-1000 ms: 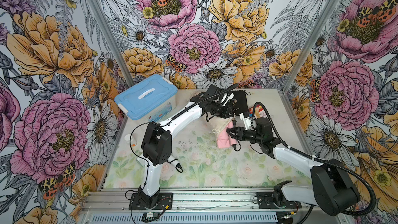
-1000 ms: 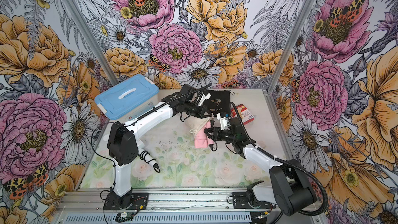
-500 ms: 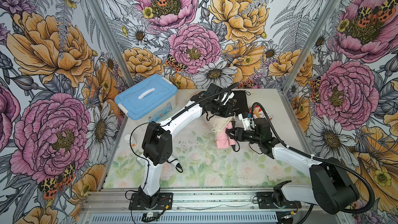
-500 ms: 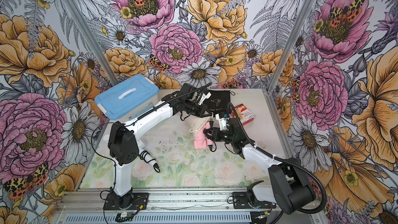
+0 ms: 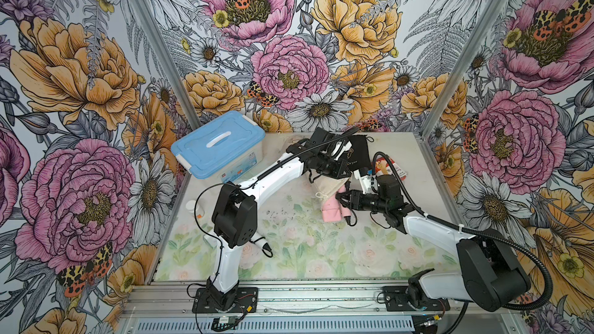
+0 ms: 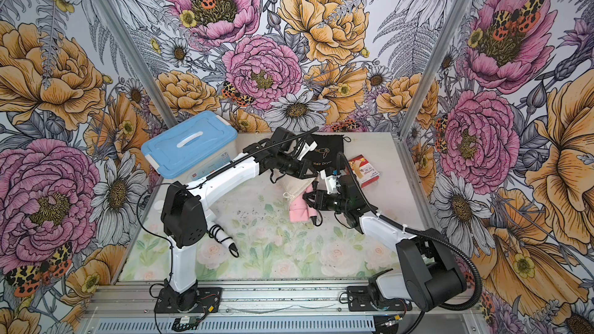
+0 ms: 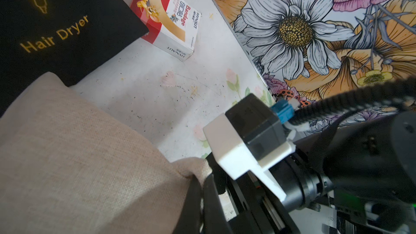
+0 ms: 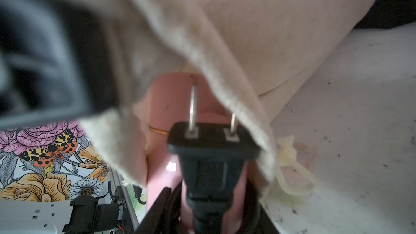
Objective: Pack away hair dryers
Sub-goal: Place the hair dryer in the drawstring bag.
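Near edge: white dryer (image 6: pixel 221 235) on the table (image 6: pixel 289 265), half hidden behind the left arm's black joint. Black cord is coiled round its handle.

Mid-table: pink dryer (image 5: pixel 331 213). Pale matte pink, squat barrel toward the near side, handle running away from it. Right wrist view shows a thin gold band round the body. Black plug (image 8: pixel 211 151) with two flat metal prongs lies along the handle, prongs pointing into the pouch. A loop of cord hangs off the near side.

Grip: right gripper (image 5: pixel 344 202) on the dryer's right, jaws part-spread and clamped across handle and cord together.

The dryer's far end sits inside the open mouth of the beige pouch (image 5: pixel 326 184). Coarse weave, drawstring trailing on the table.

Grip: left gripper (image 7: pixel 203 196) pressed tight together, pinching the pouch's rim, that lip raised over the prongs.

Beyond: box (image 7: pixel 171 21), red and white, lying flat near the right wall. Reads "HYNAUT" and "Bandage"; the other characters are too small to read. It is just beside a corner of the black pouch (image 7: pixel 56 19), perhaps touching. That pouch carries gold "Hair Dryer" under a gold dryer outline. In the left wrist view the beige corner covers part of it.

Far left: tub (image 5: pixel 218 149), blue lid, white handle and clips. Side label unreadable.
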Controlling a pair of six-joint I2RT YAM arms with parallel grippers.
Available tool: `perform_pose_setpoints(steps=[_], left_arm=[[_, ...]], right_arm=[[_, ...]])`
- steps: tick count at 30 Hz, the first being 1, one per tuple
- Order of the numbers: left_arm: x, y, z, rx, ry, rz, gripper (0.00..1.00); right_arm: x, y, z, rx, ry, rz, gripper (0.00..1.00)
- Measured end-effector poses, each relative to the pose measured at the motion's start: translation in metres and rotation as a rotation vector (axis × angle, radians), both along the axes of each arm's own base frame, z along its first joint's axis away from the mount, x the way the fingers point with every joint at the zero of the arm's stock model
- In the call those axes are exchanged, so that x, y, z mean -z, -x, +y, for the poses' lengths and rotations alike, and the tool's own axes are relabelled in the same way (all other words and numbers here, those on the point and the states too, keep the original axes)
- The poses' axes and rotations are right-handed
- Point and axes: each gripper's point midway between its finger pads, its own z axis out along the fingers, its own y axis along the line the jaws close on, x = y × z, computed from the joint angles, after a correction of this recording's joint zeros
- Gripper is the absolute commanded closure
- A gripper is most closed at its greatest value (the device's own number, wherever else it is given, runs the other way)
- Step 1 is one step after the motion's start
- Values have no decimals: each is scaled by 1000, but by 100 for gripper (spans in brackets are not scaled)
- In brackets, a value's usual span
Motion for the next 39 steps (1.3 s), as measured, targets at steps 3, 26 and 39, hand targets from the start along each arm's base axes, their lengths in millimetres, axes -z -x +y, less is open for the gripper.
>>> perform_pose_setpoints(steps=[3,26,39], left_arm=[[12,9,5,7,-20,20,100],[40,41,21,18,-51,61,100],[45,39,17,18,-43,54,100]], right_arm=[[3,-2,-5,18,-7,27,90],[17,-26,-53,262,-55,80,89],[12,-31,-58,311,-119,68,89]])
